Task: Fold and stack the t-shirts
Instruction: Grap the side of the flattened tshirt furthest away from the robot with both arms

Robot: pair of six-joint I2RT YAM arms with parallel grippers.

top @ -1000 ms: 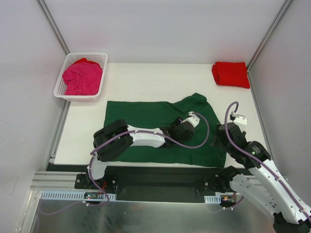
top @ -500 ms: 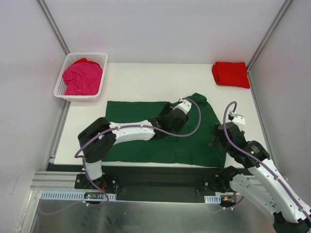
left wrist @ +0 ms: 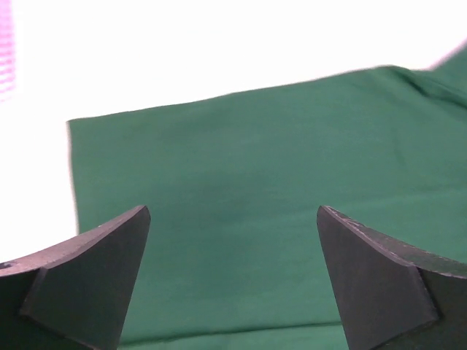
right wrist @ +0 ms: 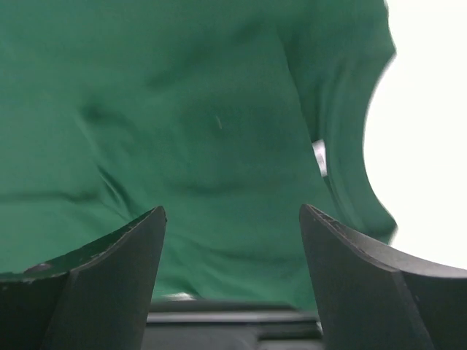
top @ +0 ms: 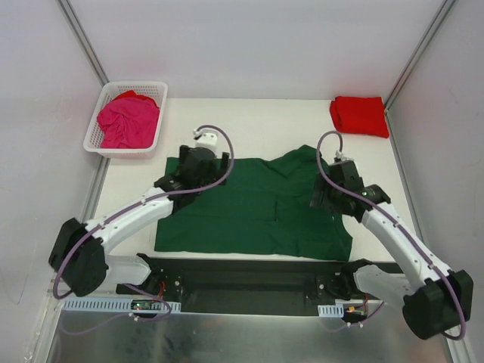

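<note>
The dark green t-shirt (top: 257, 212) lies spread flat across the near middle of the table. My left gripper (top: 189, 175) hovers open and empty above its far left corner; in the left wrist view the gripper (left wrist: 232, 211) is over flat green cloth (left wrist: 255, 160). My right gripper (top: 324, 200) hovers open and empty over the shirt's right side; the right wrist view shows the gripper (right wrist: 231, 210) above wrinkled green cloth (right wrist: 182, 109) near the neck opening. The bright red t-shirt (top: 360, 116) lies folded at the far right corner. The magenta pink t-shirt (top: 128, 121) lies crumpled in the basket.
The white lattice basket (top: 128, 85) stands at the far left corner. Bare white table (top: 249, 125) stretches behind the green shirt. Grey walls close the sides and back. A black rail (top: 249, 268) runs along the near edge.
My left arm has swung from the shirt's middle to its far left corner. My right arm has reached forward from the near right edge to over the shirt's right side.
</note>
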